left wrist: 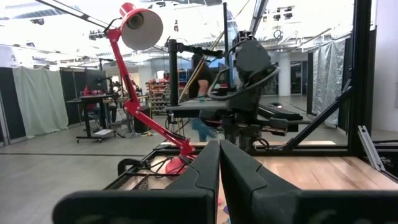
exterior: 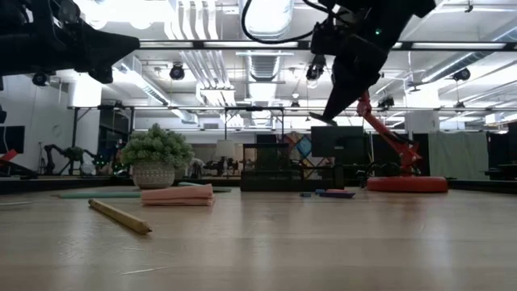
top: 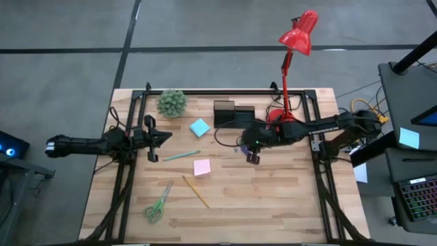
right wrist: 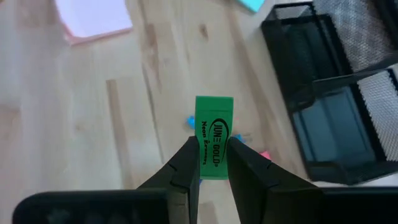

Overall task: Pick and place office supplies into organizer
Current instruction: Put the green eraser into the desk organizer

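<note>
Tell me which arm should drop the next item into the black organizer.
The right. Its gripper is shut on the green eraser, raised off the table beside the organizer. The left gripper is shut, holds nothing, and waits at the table's left side.

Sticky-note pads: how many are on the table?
2: the light-blue pad lies left of the organizer; the pink pad lies nearer the table's middle. None other shows.
</note>
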